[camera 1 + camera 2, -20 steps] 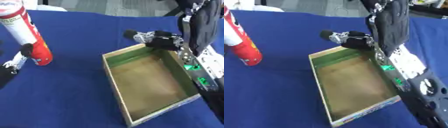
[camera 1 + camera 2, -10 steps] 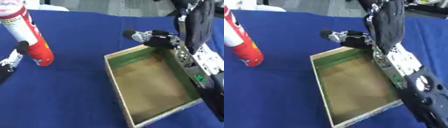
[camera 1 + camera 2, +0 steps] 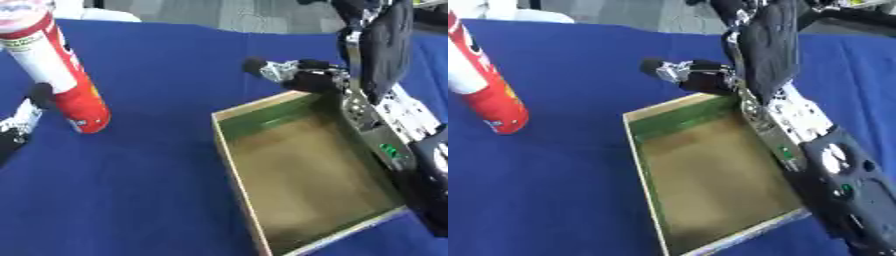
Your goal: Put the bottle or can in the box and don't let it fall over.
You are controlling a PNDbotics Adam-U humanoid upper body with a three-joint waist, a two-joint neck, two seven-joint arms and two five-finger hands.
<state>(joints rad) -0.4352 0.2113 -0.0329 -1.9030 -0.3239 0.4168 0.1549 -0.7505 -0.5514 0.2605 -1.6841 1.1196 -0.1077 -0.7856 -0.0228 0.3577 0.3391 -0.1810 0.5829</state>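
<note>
Tipping worries us: the can (image 3: 54,70) stands upright on the bench (image 3: 157,190), well left of the box (image 3: 297,170). Our left hand (image 3: 22,125) sits beside it, fingers relaxed; right hand (image 3: 297,75) open, empty.

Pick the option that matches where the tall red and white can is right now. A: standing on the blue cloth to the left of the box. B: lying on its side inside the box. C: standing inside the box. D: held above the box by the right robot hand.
A: the tall red and white cylindrical can stands on the blue tablecloth, left of the open green-lined cardboard box, which holds nothing.
</note>
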